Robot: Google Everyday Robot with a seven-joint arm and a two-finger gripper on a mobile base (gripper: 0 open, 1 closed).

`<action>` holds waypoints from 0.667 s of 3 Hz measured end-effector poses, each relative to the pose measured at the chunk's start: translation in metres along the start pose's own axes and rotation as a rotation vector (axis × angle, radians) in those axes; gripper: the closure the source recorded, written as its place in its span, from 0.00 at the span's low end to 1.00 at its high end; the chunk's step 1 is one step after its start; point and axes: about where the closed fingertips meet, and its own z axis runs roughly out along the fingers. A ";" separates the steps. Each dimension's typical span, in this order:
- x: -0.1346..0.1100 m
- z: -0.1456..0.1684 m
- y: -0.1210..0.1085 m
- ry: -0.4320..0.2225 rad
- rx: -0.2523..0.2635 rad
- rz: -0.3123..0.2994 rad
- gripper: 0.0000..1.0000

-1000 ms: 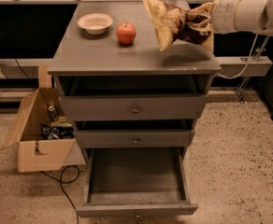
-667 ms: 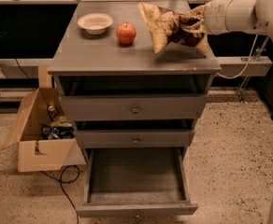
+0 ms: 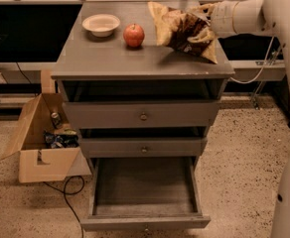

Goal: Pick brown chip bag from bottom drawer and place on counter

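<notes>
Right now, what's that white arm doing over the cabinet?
The robot's gripper is at the upper right end of the brown chip bag tilted over the right side of the counter, near an apple and a small white bowl. The bottom drawer stands open below. Whether the gripper has hold of the bag, and whether the bag's lower corner touches the counter, is unclear.

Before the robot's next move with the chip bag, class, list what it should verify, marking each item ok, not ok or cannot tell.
1. The brown chip bag is out of the bottom drawer: ok.
2. The bag is above the counter: ok, at its right rear, with the lower corner near the right edge.
3. The apple and bowl are away from the landing spot: ok, both sit to the bag's left, apart from it.
4. The bag rests on the counter: cannot tell; it is tilted.
5. The gripper is at the bag's upper right end: ok; its hold, cannot tell.
</notes>
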 end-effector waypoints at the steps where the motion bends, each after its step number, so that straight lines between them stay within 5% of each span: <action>1: -0.005 -0.004 -0.009 -0.019 0.034 0.000 0.00; 2: -0.013 -0.031 -0.034 -0.051 0.124 -0.006 0.00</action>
